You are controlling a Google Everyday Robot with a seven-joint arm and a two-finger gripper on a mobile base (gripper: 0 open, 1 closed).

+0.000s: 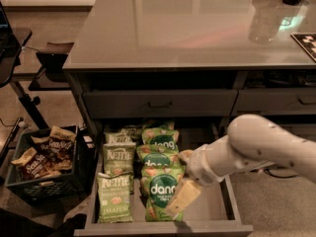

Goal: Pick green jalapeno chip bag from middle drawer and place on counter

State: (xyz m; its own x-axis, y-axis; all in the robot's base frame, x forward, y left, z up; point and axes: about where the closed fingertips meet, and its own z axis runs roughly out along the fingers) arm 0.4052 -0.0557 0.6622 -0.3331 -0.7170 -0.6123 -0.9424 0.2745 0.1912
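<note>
The middle drawer [207, 216] is pulled open below the counter [187, 23]. Its left column holds pale green Kettle jalapeno chip bags; the nearest one [114, 199] lies flat at the front left, with two more [119, 157] behind it. A column of brighter green dang bags [159, 194] lies next to them. My gripper [183, 177] reaches in from the right on a white arm [266, 147]. It hangs open and empty over the right edge of the dang bags, a bag's width right of the nearest jalapeno bag.
A dark crate [47, 181] with brown bags stands on the floor left of the drawer. A shut upper drawer front [160, 102] sits above the open drawer, another [276, 100] to its right. A dark object [266, 19] and a checkered board [306, 41] stand on the counter's right.
</note>
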